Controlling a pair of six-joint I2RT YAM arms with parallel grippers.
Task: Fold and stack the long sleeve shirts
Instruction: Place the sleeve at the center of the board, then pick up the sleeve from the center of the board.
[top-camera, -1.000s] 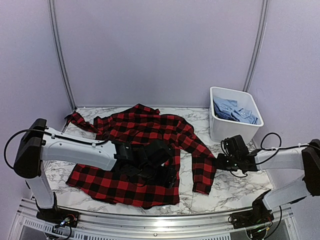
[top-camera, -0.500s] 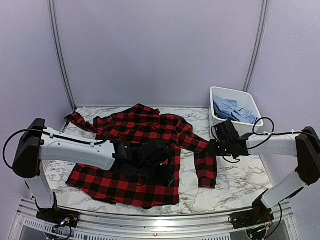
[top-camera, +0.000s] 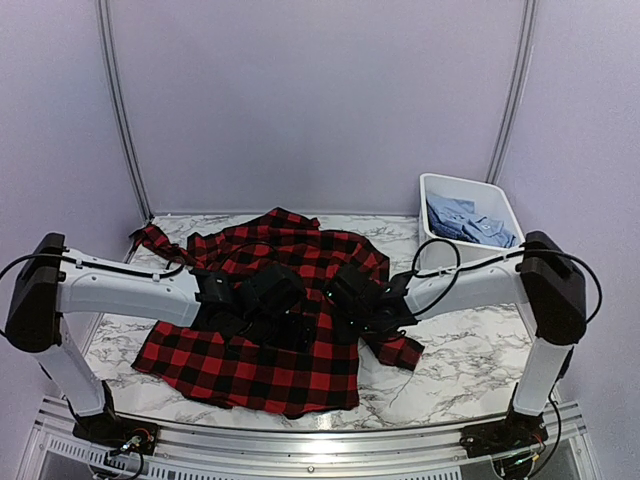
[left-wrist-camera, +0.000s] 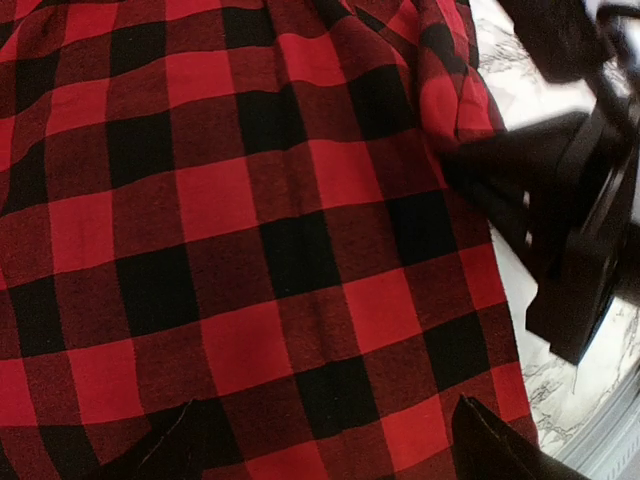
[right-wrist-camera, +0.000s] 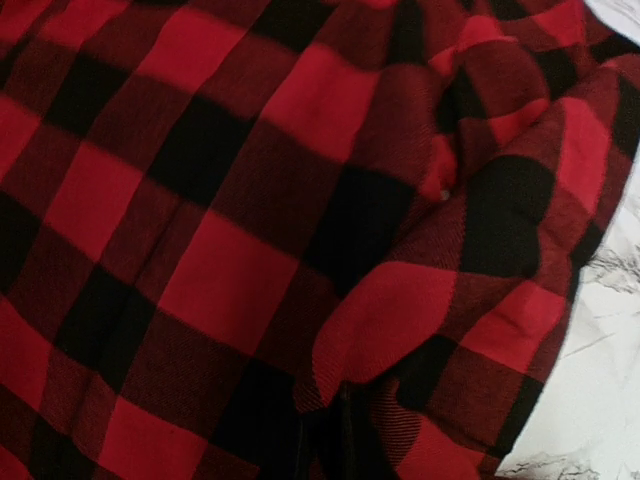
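While the right gripper (top-camera: 352, 292), clamped shut on the sleeve (top-camera: 400, 350), hangs over the flannel shirt (top-camera: 250, 370) spread across the table (top-camera: 470, 370), collar far, hem near, the left gripper (left-wrist-camera: 325, 440) hovers just left, wide open, empty.

Marble table (top-camera: 470, 370): checked flannel shirt (top-camera: 250, 365) spread; white tub (top-camera: 460, 179) far right.

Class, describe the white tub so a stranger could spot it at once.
Start at the marble table, then go to its far right corner. The white plastic tub stands there, the only container, holding light blue shirts, while the red-and-black flannel shirt lies spread across the table.
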